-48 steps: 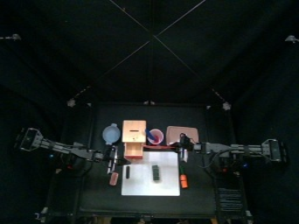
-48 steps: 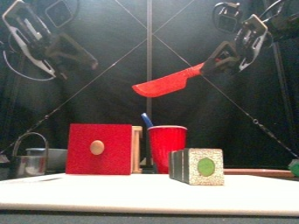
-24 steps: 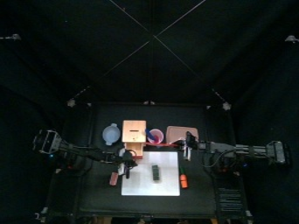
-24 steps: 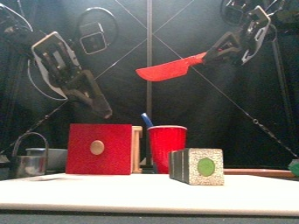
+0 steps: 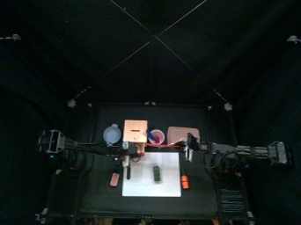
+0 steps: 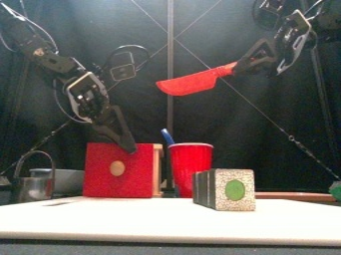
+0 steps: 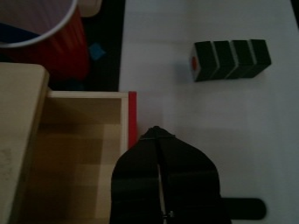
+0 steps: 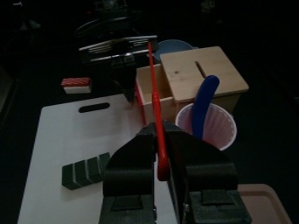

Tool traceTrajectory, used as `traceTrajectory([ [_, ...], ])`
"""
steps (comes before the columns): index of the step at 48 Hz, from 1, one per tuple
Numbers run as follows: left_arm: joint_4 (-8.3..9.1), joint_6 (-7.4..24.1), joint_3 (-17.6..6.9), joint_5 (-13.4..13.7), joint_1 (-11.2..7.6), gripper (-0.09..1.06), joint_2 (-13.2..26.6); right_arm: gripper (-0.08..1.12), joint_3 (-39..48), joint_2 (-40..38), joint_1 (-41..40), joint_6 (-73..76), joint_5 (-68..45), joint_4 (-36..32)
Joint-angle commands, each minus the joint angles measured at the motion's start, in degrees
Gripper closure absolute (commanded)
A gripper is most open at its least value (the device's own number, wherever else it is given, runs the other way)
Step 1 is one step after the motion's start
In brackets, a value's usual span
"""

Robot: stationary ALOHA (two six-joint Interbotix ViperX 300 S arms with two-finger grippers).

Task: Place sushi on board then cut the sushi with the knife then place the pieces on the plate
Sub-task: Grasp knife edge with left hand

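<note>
The dark green sushi roll (image 5: 154, 174) (image 6: 229, 189) (image 7: 232, 58) (image 8: 87, 171) lies on the white board (image 5: 167, 186) (image 6: 160, 221) (image 7: 222, 131) (image 8: 59, 140). My right gripper (image 5: 187, 151) (image 6: 248, 66) (image 8: 163, 150) is shut on the red knife (image 6: 200, 80) (image 8: 152, 96), held high above the board's right side. Lower down, my left gripper (image 5: 125, 158) (image 6: 126, 142) (image 7: 156, 133) is shut and empty at the top edge of the red drawer front (image 6: 118, 171) (image 7: 132, 109); the drawer stands open. A blue knife (image 6: 167, 136) (image 8: 207, 94) stays in the red cup (image 5: 157, 137) (image 6: 190, 167) (image 8: 205, 128). The pink plate (image 5: 184, 134) sits back right.
The wooden box (image 5: 136, 132) (image 8: 193, 74) stands behind the board, with the blue-grey bowl (image 5: 112, 134) to its left. A metal cutter (image 6: 38, 181) is at the far left. A red-and-white toy (image 5: 115, 178) (image 8: 76, 83) and an orange toy (image 5: 185, 182) lie on either side of the board.
My left arm has swung down from high on the left to the drawer front. The right gripper with the red knife has barely moved.
</note>
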Motion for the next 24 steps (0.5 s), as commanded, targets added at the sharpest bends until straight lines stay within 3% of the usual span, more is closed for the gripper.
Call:
traceTrajectory([
  [1,2.72,0.0,-0.9,1.1,2.11,0.78,-0.1,0.62,-0.5,-0.8,0.1,0.0,-0.5,0.0],
  [5,3.96,0.0,-0.6,2.6,2.29,0.78,-0.7,0.62,-0.4,-1.0,0.3,0.0,-0.5,0.0],
  [12,4.13,-0.1,0.1,4.7,2.37,0.78,-2.1,0.62,-0.4,-1.0,0.9,0.1,-0.5,0.1],
  [24,3.69,-0.1,-1.0,1.8,1.85,0.78,-3.4,0.62,0.8,1.1,4.4,0.3,-0.5,1.3],
])
